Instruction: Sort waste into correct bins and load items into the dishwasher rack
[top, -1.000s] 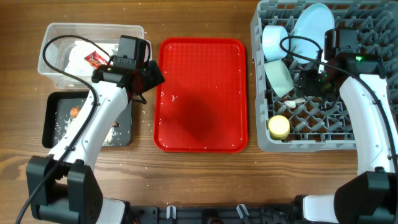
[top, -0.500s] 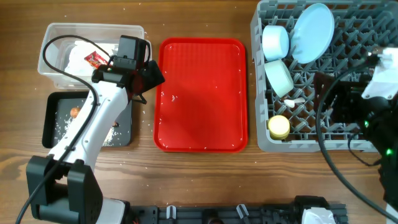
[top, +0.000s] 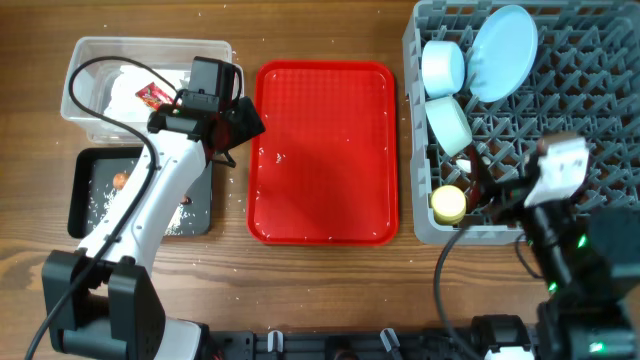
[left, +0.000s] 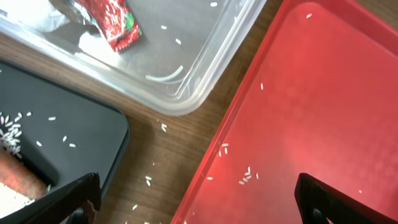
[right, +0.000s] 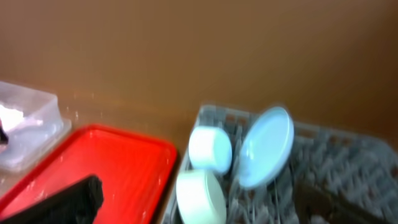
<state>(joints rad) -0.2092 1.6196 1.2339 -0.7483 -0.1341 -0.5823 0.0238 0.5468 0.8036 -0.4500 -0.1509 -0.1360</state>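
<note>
Left gripper (top: 243, 122): fingers (left: 68, 199) spread, nothing between them. It hovers over the table strip between the tub (top: 150, 44) corner and the red tray (top: 320, 150).
Right gripper (right: 202, 196): spread wide and empty, high above the rack (top: 600, 100).
Step in hand (judged): loading looks complete. What remains is stray rice (left: 249, 177) on the red tray and the wood beside it.
Method: the grains are tiny and lie flat, so picking singles is unreliable. Set the tips flat on the surface, close over the cluster, carry it to the black tray (top: 80, 200), and stay clear of the tub lip.
Wrapper (left: 115, 22): in the tub, with its long axis diagonal from upper left to lower right in the left wrist view.
Stick (left: 18, 180): in the black tray. Only one end shows, slanting down-right.
Plate (top: 503, 52): on edge at the rack's far side, leaning.
Bowls (top: 443, 65): beside the plate, along the rack's left edge.
Cup (top: 448, 204): at the rack's near left corner.
</note>
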